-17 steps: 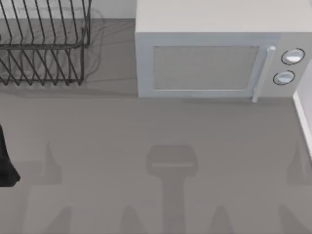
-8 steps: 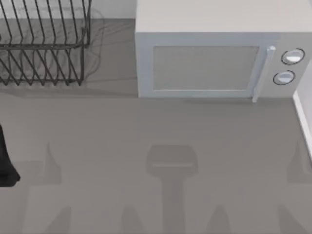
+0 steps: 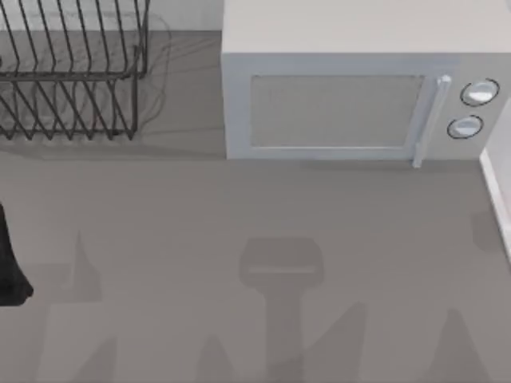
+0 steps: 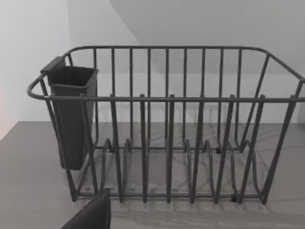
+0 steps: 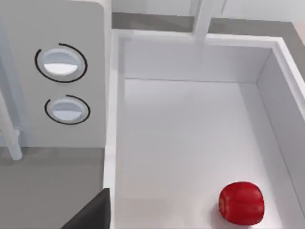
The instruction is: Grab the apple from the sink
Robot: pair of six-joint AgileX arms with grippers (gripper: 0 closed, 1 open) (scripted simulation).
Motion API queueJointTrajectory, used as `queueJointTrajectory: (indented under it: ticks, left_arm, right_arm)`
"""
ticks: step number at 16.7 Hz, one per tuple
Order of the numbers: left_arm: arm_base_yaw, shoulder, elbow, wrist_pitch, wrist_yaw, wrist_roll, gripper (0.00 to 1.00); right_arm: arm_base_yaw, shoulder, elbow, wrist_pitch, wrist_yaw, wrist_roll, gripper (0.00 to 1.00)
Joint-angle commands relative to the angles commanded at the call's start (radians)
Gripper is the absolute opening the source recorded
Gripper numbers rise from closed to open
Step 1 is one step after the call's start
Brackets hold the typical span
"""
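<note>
The apple (image 5: 241, 202) is a small bright red fruit lying on the floor of the white sink (image 5: 190, 39), near one corner. A dark part of my right gripper (image 5: 91, 213) shows at the frame's edge, above the sink's rim beside the microwave and apart from the apple. In the top view the sink's rim (image 3: 497, 199) is a thin white strip at the far right. My left arm (image 3: 8, 267) is parked at the table's left edge. A dark bit of my left gripper (image 4: 90, 215) faces the dish rack.
A grey microwave (image 3: 351, 88) with two round knobs (image 5: 61, 63) stands at the back, right beside the sink. A black wire dish rack (image 3: 72, 72) with a dark cutlery cup (image 4: 71, 114) stands at the back left. Grey tabletop (image 3: 239, 207) lies in front.
The shadows on the table's right side have shifted and grown. The left arm's dark part at the left edge has stayed put.
</note>
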Motion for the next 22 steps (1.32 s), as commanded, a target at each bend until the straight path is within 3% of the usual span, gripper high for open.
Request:
queueJointTrajectory:
  ticks: [13,17,22]
  left_arm:
    - [0.0,0.0,0.0,0.0,0.0,0.0,1.0]
    - [0.0,0.0,0.0,0.0,0.0,0.0,1.0]
    - [0.0,0.0,0.0,0.0,0.0,0.0,1.0]
  right_arm:
    - [-0.196,1.376,1.105,-0.672,0.002,-0.184,1.0]
    - [-0.228,1.59,1.279,-0.781,0.003,-0.214,1.0]
    - [-0.236,1.639,1.32,-0.807,0.003,-0.221,1.0]
